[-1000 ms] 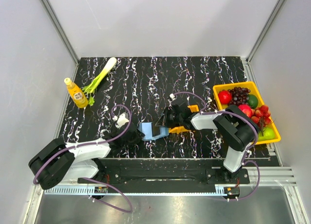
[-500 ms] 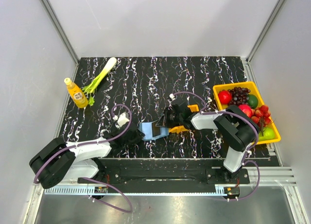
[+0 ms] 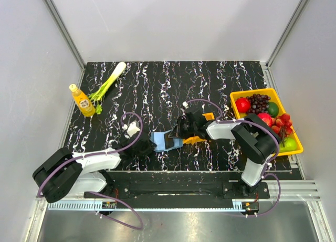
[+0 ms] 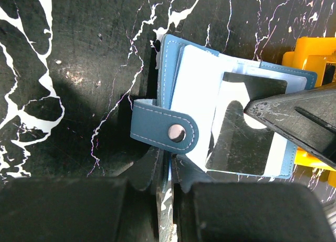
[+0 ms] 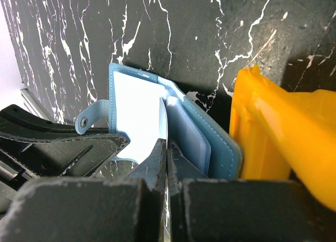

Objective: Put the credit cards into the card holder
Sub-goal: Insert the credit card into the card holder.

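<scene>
The right tool [image 5: 166, 160] is clamped tight on a dark credit card [image 4: 239, 132] and holds it tilted over the open card holder [image 4: 191, 84]. The card's edge meets the pale inner pockets, and it looks not yet slid home. The left tool [image 4: 167, 175], nearly closed, pinches the holder's near edge by the snap strap [image 4: 168, 130], steadying it on the surface [image 4: 79, 53]. This insertion looks under way, not finished. Whether other cards already sit in the pockets, or wait in the orange tray [image 5: 278, 132] just beside, I cannot tell.
</scene>
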### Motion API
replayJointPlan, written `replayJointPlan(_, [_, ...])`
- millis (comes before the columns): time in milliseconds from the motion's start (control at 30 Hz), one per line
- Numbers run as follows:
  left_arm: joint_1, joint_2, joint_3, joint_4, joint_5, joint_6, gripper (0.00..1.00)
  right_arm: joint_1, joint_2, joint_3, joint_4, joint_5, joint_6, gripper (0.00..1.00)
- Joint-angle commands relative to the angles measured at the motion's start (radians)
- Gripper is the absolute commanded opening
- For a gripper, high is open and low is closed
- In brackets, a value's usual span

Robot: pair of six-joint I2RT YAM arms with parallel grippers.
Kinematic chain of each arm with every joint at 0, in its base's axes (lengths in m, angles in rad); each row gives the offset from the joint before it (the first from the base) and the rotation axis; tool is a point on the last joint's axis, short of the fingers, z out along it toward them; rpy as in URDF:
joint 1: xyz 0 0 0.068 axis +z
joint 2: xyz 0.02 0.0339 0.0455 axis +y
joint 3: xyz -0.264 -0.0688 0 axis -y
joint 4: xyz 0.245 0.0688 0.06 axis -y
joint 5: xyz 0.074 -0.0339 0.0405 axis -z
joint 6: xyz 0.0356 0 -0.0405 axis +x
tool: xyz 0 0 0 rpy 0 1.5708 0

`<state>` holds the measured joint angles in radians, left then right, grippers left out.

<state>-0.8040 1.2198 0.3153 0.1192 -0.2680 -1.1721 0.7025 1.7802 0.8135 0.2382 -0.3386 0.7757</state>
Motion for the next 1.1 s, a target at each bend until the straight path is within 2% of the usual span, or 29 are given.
replayJointPlan(0, [0.002,0.02,-0.012,-0.085,-0.042,0.012,0.1,0.008,0.047,0.019,-0.004,0.026,-0.015,0.0])
replayJointPlan(433, [0.002,-0.006,-0.032,-0.11,-0.053,0.002,0.09,-0.001,0.027,0.0,-0.001,0.133,-0.038,0.0])
replayJointPlan(700, [0.002,-0.008,-0.032,-0.11,-0.051,0.002,0.09,-0.001,0.074,-0.017,0.069,0.066,-0.01,0.0])
replayJointPlan(933, [0.002,-0.016,-0.041,-0.108,-0.053,-0.004,0.11,0.006,0.067,-0.022,0.023,0.073,-0.012,0.02])
replayJointPlan(1067, [0.003,-0.022,-0.039,-0.118,-0.063,-0.009,0.09,0.005,0.039,-0.004,-0.063,0.165,-0.044,0.06])
